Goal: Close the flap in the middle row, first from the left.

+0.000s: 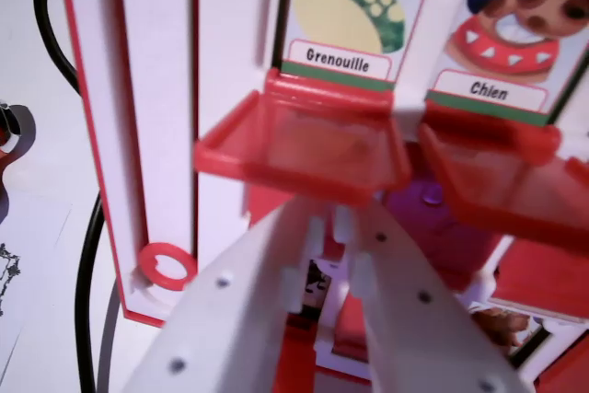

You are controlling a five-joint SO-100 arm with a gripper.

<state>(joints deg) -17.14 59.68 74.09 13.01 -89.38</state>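
Observation:
A white-and-red game board [156, 89] fills the wrist view. A red translucent flap [304, 144] juts out flat under a frog card labelled "Grenouille" [339, 60]. To the wrist view's right, a second red flap [497, 181] sticks out under a dog card labelled "Chien" [488, 89]. My gripper [337, 220] rises from the bottom edge, its white fingers [248, 310] drawn together with only a thin slit between them and nothing held. Its tips sit just under the front lip of the "Grenouille" flap; whether they touch it I cannot tell.
A black cable [87, 273] runs down the table at the wrist view's left, beside the board's red edge. A red ring [167, 266] sits on the board's lower corner. More red flaps and a purple patch [433, 218] lie below the "Chien" flap. Printed paper [14, 269] lies far left.

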